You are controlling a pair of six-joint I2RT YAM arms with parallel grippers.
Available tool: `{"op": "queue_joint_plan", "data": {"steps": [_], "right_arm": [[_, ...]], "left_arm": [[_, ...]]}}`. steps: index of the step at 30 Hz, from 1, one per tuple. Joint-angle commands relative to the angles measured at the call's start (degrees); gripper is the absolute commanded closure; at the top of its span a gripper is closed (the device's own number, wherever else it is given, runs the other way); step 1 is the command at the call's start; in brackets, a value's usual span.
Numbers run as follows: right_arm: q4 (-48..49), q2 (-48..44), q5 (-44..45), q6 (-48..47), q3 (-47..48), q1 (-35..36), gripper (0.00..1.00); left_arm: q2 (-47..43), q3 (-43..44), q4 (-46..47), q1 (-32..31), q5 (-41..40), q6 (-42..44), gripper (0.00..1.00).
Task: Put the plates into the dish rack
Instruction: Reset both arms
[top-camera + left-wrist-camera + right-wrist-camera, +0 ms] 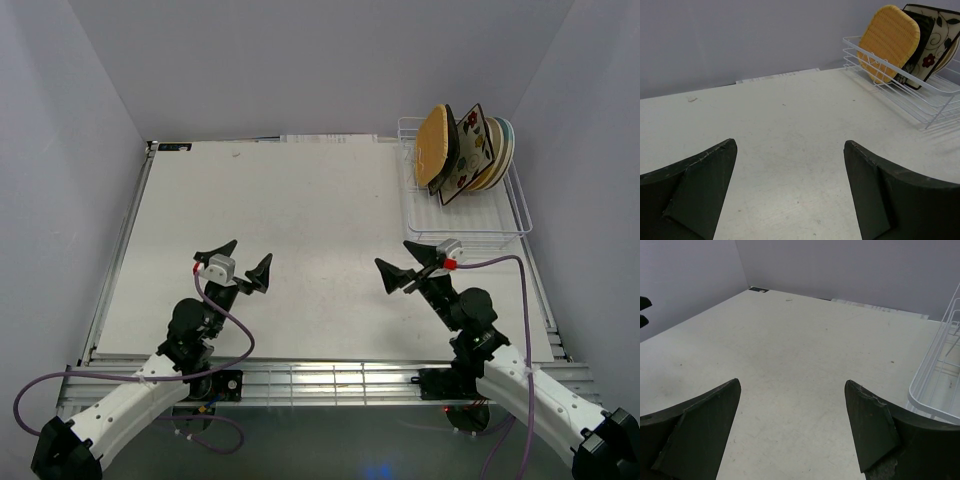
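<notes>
At the far right corner of the worktop [300, 200] stands the dish rack [522, 215], its long side along the right edge. The plates [465, 150] stand on edge in its far end, packed close together. From above, the orange-yellow plate [432, 145] is at the left of the row, with a plain black plate touching it behind, then a cream floral plate with a black rim. Further rims show past those, one of them teal, but how many there are cannot be told.

The left gripper [240, 262] hovers over the near left part of the worktop, and the right gripper [403, 262] over the near right part, just short of the rack's near end. Both have their jaws spread wide and nothing between them.

The left wrist view looks between its two dark fingers [695, 190] across the bare surface to the rack [930, 105]. It shows what the overhead view does not: the woven texture on the back of the orange-yellow plate [890, 42], and the red flower and dark leaves on the cream floral plate [932, 45].

The right wrist view catches only a near stretch of the rack's wire wall [932, 360] at its right edge, with its own fingers [870, 425] apart over the bare worktop. It faces the far left corner, where a small dark tag [759, 289] lies.
</notes>
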Motion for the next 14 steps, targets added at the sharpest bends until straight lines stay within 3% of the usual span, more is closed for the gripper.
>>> {"op": "queue_joint_plan", "data": {"steps": [1,14], "right_arm": [[-2.78,-4.27,0.12,-0.85,-0.46,0.30,0.10],[-5.87,-8.77,-0.15,-1.29,-1.17,0.30,0.10]], "left_arm": [[-0.82,-1.10,2.60,0.34,0.24,0.31,0.02],[3.66,-1.54,4.97,0.34,0.25,1.72,0.02]]}}
